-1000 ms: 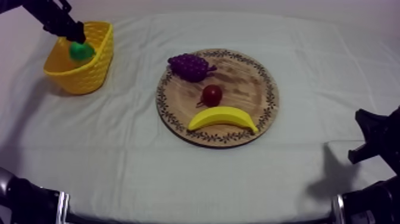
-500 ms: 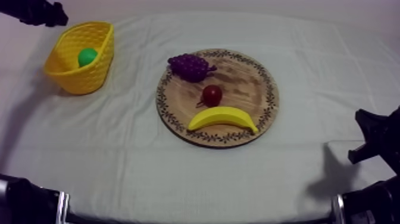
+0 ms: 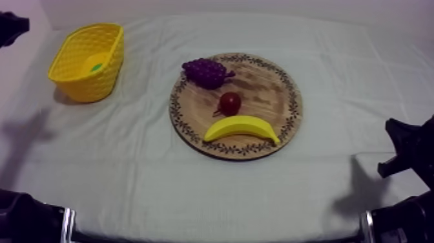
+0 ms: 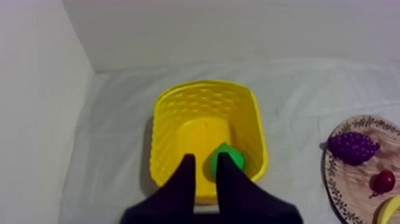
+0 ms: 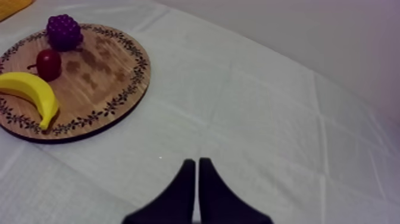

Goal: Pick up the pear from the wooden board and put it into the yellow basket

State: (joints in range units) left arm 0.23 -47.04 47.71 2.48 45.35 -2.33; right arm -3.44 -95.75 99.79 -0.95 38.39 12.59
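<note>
A grey-white cloth (image 3: 194, 194) covers the table, with a pale wall (image 4: 36, 89) rising along its far and left edges. The green toy pear (image 4: 227, 159) lies inside the yellow woven plastic basket (image 3: 77, 81), on its floor close to one wall; the basket stands at the table's left side, well apart from the round wooden board with a patterned rim (image 3: 271, 90). On the board lie a purple bunch of toy grapes (image 3: 205, 71), a small red fruit (image 3: 230, 103) near the middle, and a yellow toy banana (image 3: 241, 126) just beside it toward the near rim. The left gripper (image 4: 205, 156) hovers high to the left of the basket, its two black fingers (image 4: 184, 182) a little apart with nothing gripped, the pear visible through the gap below. The right gripper (image 5: 197, 161) hangs low at the table's right side over bare cloth, away from the board, its fingers pressed together into a narrow empty wedge.
</note>
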